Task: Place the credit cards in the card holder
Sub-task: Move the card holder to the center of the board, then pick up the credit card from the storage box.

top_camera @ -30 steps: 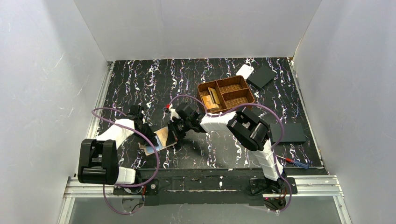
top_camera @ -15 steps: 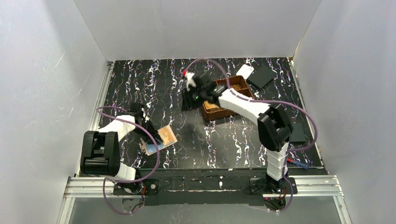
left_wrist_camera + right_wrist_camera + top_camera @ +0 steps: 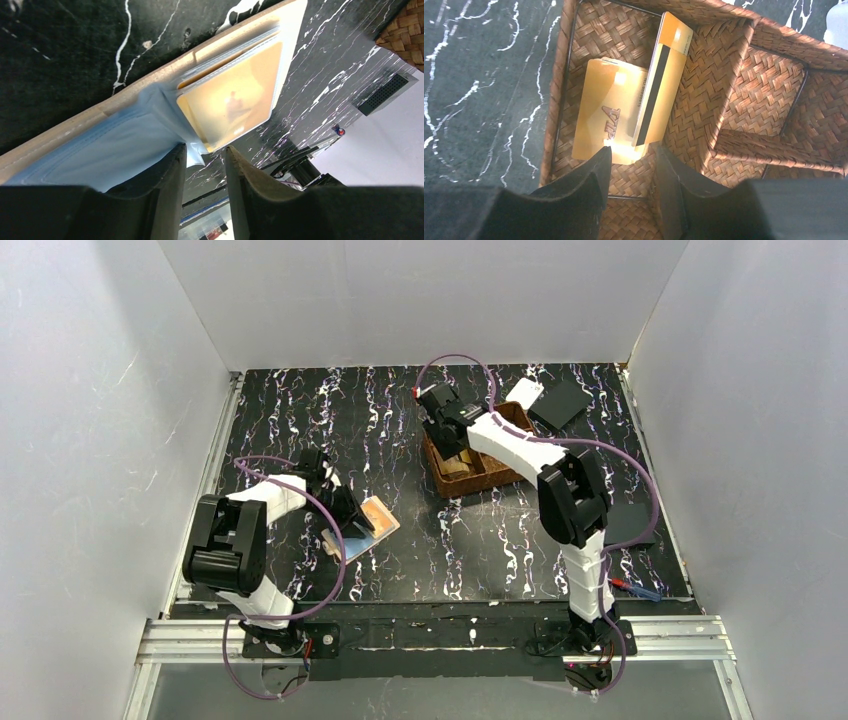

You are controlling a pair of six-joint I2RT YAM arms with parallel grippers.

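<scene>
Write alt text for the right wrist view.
The right gripper, jaws apart and empty, hovers above a woven basket compartment holding golden credit cards: one lying flat, one tilted against its divider, black stripe showing.

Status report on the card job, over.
Left gripper open at wallet, card in it. Right gripper open above cards in basket. Nothing in the way.

Golden cards (image 3: pixel 604 115), brown woven basket (image 3: pixel 724 70), white-veined black table (image 3: pixel 290 420)

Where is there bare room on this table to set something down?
Bare mat: the far-left stretch behind the card holder, left of the woven basket; also the near-middle strip between card holder and right arm. Crowded: the far-right corner, with basket, white piece and black square.
</scene>
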